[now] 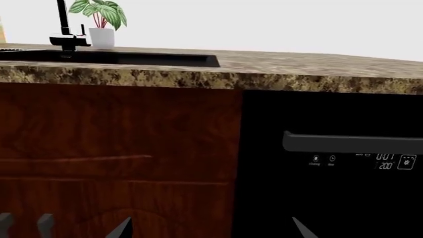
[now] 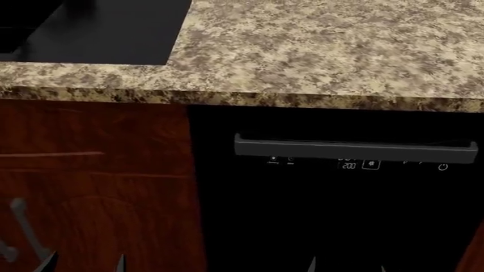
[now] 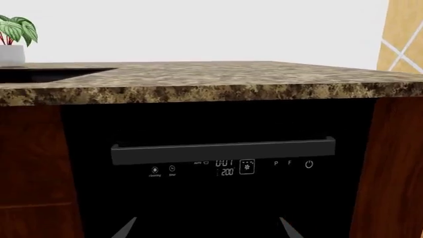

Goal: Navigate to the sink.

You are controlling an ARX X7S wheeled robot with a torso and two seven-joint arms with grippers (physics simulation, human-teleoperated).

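- Right now I'm facing the oven (image 2: 340, 187); the sink (image 2: 98, 31) sits in the table (image 2: 318, 51) to its left.
- Left claw (image 1: 208, 229) is nearer; both claws spread, holding nothing.

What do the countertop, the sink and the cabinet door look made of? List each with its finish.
Countertop: polished granite-like stone, judging by its brown-beige speckle.
Sink: matte black, perhaps composite or coated metal; no glare.
Cabinet door: reddish-brown wood or veneer, grain streaks visible.
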